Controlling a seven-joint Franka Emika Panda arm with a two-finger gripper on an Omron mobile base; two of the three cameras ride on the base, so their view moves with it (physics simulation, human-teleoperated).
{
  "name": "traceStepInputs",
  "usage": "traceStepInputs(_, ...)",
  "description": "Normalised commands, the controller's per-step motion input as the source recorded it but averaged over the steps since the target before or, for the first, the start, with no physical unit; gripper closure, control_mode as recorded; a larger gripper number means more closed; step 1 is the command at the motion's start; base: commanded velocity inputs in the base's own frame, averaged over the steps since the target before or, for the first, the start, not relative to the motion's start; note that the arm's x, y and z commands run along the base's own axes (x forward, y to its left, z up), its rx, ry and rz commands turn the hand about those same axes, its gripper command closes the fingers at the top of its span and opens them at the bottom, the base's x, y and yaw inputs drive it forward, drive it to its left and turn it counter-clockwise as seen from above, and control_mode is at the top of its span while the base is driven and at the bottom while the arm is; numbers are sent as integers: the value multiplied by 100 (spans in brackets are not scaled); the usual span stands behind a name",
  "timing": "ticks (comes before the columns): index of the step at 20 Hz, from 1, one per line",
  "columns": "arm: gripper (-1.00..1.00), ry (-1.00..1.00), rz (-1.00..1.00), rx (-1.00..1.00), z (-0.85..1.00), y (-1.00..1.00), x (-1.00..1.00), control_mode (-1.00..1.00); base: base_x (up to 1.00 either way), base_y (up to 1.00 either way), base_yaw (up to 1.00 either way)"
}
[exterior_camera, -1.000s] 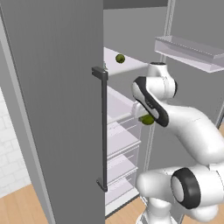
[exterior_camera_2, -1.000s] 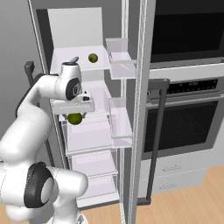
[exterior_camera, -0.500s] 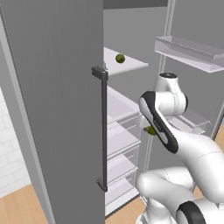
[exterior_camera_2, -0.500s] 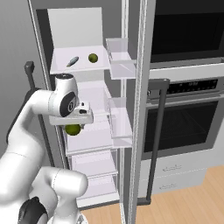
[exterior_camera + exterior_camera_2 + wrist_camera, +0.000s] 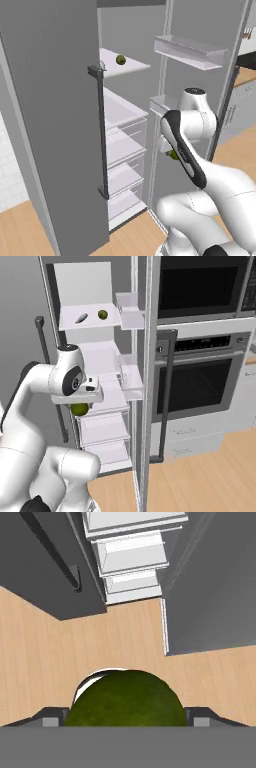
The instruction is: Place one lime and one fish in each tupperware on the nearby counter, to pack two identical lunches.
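A: Hand view looks straight down at the wooden floor (image 5: 45, 657), and a lime (image 5: 125, 699) sits right between the two dark fingertips (image 5: 50, 719) of the gripper (image 5: 125, 721). The jaws stand wide and clamp the lime from both sides.

B: Right base view shows that same lime (image 5: 79, 409) hanging just under the gripper (image 5: 80, 406), in front of the open fridge's lower drawers (image 5: 102, 428). It shows something the hand view lacks: a top shelf (image 5: 90, 323) well above the gripper, carrying a second lime (image 5: 102, 315) and a pale grey fish (image 5: 81, 318) beside it.

A: So how many limes in all?

B: Two. One gripped, one on the shelf high above and beyond the gripper. One fish counted; I cannot see another.

A: Left base view gives the shelf lime (image 5: 120, 60) too, but not the fish. The held lime (image 5: 173, 154) is a sliver of green there, mostly hidden behind the arm's dark-banded forearm.

B: That view also has the big grey fridge door (image 5: 50, 125) with its dark handle (image 5: 101, 135), off to the gripper's left. Right base view instead shows a black wall oven (image 5: 200, 381) to the gripper's right, past the other door's edge.
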Motion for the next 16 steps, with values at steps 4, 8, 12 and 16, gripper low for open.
traceStepInputs(4,100,0,0,0,0,0,0,100,-100,-48,-32)
traceStepInputs(8,100,0,0,0,0,0,0,100,-49,-70,-53)
traceStepInputs(12,100,0,0,0,0,0,0,100,-5,-90,-58)
traceStepInputs(16,100,0,0,0,0,0,0,100,43,-100,-40)
